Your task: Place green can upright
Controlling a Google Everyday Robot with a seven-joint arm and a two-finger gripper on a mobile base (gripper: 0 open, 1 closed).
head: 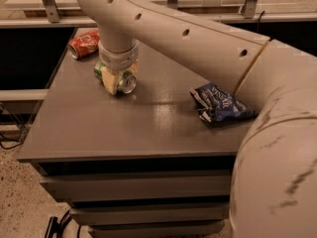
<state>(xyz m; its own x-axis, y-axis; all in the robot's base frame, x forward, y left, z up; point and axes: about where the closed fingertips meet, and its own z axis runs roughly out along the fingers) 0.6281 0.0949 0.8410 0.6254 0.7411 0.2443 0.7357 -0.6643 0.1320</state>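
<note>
The green can (101, 70) lies on its side on the grey table (124, 128), toward the back left, with one silver end (128, 84) facing front right. My gripper (115, 78) comes straight down on it from above. A cream finger (111, 82) lies across the front of the can's middle, and the other finger is hidden behind the can. The gripper is closing on the can, which still rests on the table top.
A red soda can (84, 43) lies on its side at the back left corner. A crumpled blue chip bag (218, 104) lies at the right. My arm (198, 38) spans the table's back right. Rails and a counter stand behind.
</note>
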